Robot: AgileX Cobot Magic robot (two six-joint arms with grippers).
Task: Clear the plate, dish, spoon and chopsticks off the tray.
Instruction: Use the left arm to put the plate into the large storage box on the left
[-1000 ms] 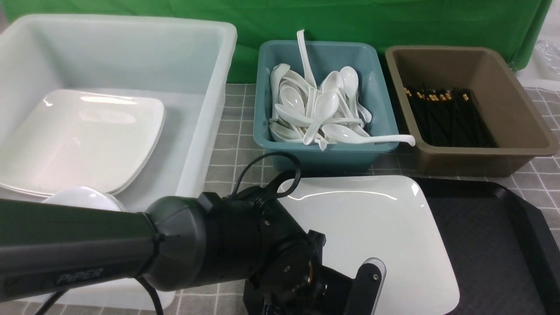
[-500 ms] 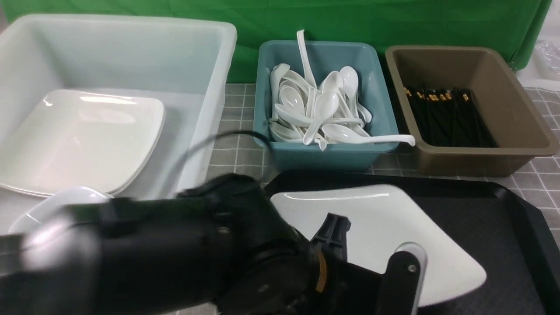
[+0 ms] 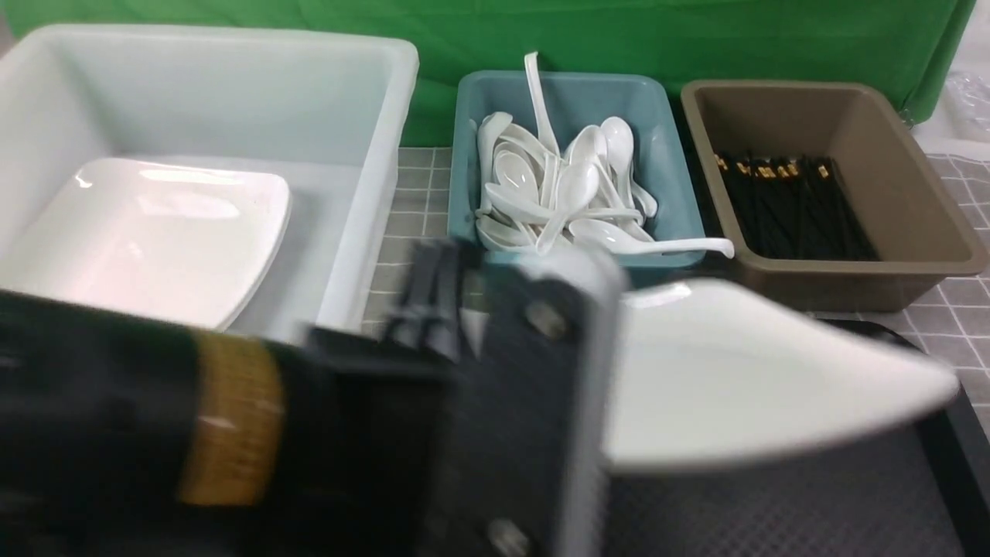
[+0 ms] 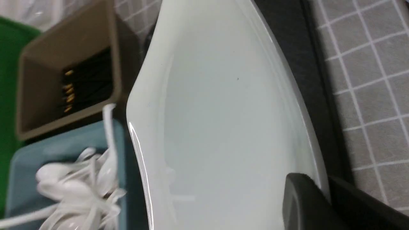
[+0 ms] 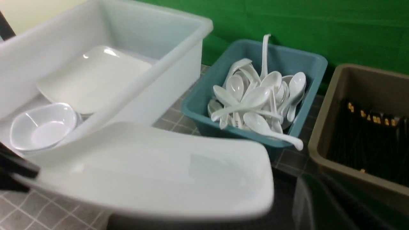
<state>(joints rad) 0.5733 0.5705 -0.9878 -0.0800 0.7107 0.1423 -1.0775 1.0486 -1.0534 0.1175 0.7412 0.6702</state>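
1. A grey checked tablecloth [image 3: 410, 232] covers the table, and a green backdrop [image 3: 619, 39] closes off the far side.
2. Nearest to me, my left gripper [image 4: 324, 204] is clamped on the rim of the large glossy white square plate [image 3: 735, 371]. A flat plate offers only its edge to pinch.
3. The plate hangs raised above the large black textured plastic tray [image 3: 773, 510]. Its free corner reaches over the tray's right part, and its pinched edge is over the tray's left part.
4. My right gripper does not show in the front view. Its jaws are closed, and I cannot tell whether it carries anything.
5. Off the tray's left side stands a big translucent white tub [image 3: 371, 155]. It holds stacked white square plates [image 3: 155, 232] and a small glossy white dish [image 5: 41, 126], so I judge my plate belongs there.
6. Beyond the tray's far edge sit two more tubs:
   - a teal plastic tub [image 3: 665, 100] heaped with white soup spoons [image 3: 572, 193]
   - a brown plastic tub [image 3: 889, 155] of black gold-banded chopsticks [image 3: 789, 209]
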